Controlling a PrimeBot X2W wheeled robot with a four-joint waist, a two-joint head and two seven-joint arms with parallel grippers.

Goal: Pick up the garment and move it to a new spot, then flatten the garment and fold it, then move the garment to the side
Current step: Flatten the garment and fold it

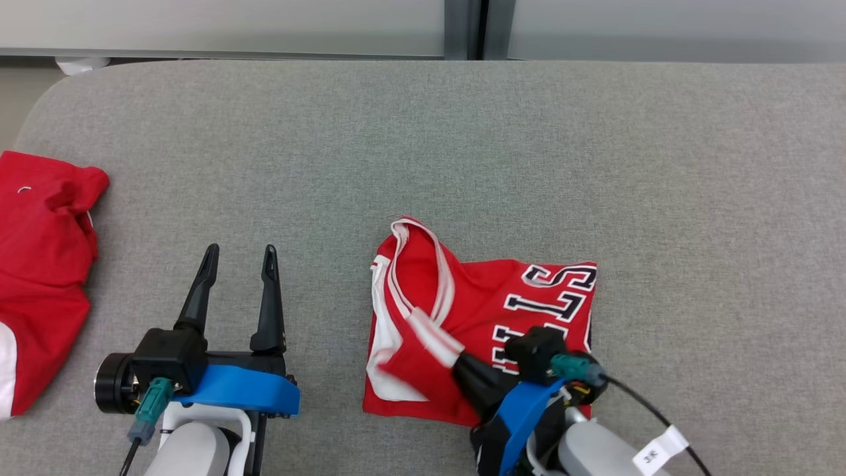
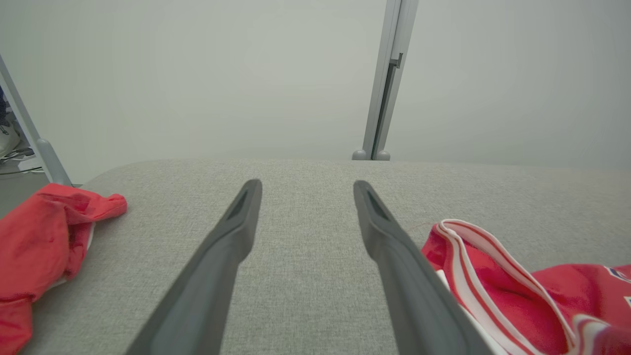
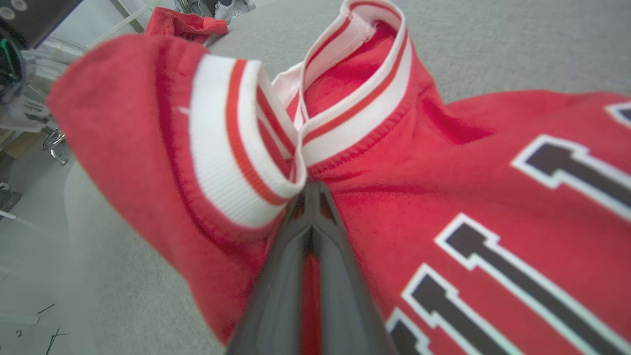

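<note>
Head view: the jersey (image 1: 529, 304) lies mid-way on the table (image 1: 423, 132), its trim (image 1: 433, 334) pinched by the right gripper (image 1: 456, 357), probably for moving it; left wrist view: the left gripper (image 2: 306, 183) stands open, idle; right wrist view: jaws closed on the trim.

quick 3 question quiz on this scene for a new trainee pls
1. True or false: the left pincer is shut on cloth.
2. What does the right pincer grip? A) the striped trim of the jersey B) a towel C) nothing
3. Fill in: a second red garment lies at the table's ____ edge, by the robot's own sides.
Key: 1 false, it stands open over bare table. 2 A. 3 left.
</note>
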